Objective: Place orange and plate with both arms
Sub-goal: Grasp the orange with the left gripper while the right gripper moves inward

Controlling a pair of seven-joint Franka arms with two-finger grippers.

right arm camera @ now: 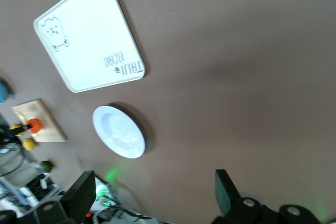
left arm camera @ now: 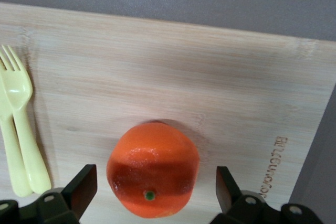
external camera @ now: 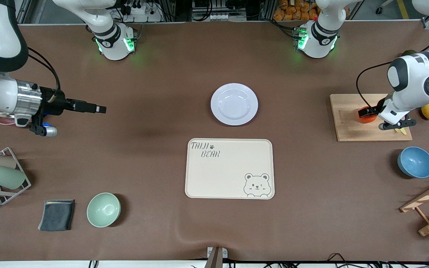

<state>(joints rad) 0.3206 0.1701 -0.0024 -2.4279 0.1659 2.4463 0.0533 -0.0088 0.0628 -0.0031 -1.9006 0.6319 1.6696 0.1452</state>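
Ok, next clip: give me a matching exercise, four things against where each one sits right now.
Things:
1. orange
2. plate
3. left gripper
4. right gripper

Places:
A. on bare tablecloth, farther from the front camera than the bear tray
B. open, over bare table toward the right arm's end
C. on the wooden board, beside the pale yellow fork
D. open, fingers either side of the orange

Pairs: 1-C, 2-A, 3-D, 4-B
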